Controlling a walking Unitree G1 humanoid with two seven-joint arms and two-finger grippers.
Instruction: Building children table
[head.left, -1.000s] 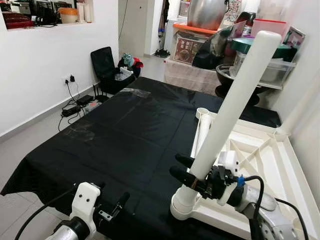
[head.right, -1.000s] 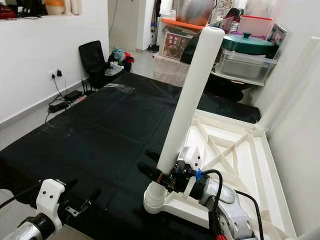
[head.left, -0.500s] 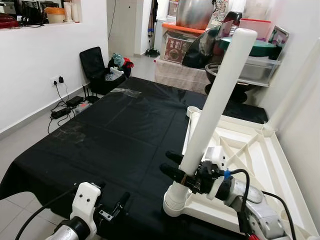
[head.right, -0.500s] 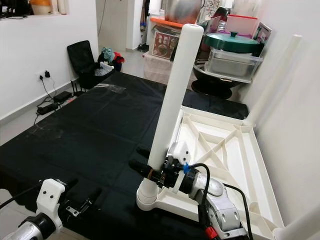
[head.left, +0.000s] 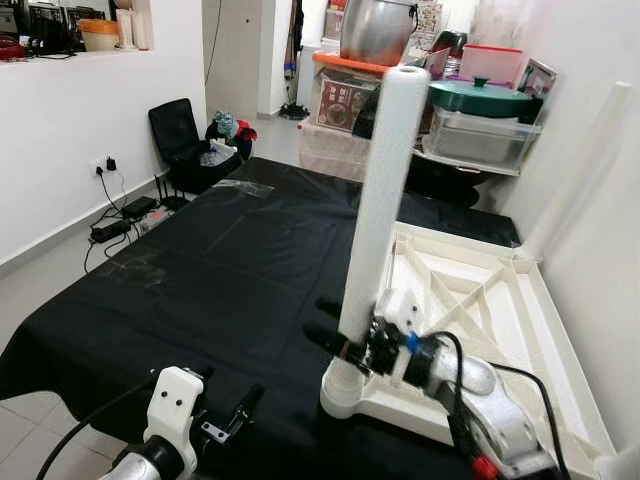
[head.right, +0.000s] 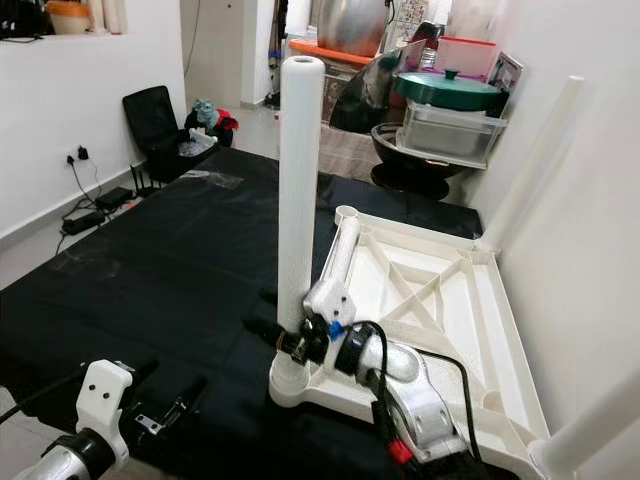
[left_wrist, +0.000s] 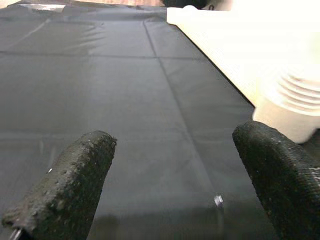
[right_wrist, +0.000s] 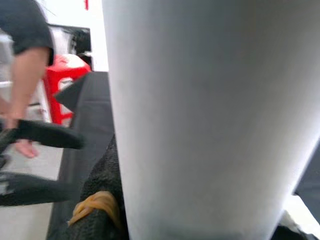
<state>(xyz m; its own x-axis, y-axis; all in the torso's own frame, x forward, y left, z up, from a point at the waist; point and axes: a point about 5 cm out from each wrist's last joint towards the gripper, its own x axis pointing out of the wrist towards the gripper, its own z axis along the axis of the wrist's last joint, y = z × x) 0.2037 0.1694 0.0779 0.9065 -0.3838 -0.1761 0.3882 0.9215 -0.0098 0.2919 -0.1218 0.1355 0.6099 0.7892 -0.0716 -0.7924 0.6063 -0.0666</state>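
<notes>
The right gripper (head.left: 345, 335) has its fingers clenched around the white table leg (head.left: 380, 190), low on the leg, which stands upright in the corner socket (head.left: 345, 392) of the upturned white tabletop (head.left: 500, 330). The tabletop lies on a black cloth (head.left: 200, 270) spread over a table. The left gripper (left_wrist: 175, 185) hovers low over the cloth near the socket, fingers (left_wrist: 70, 185) released and apart.

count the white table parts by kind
held leg, in right gripper: 1
lying leg: 1
corner legs: 2
tabletop: 1
total: 5
</notes>
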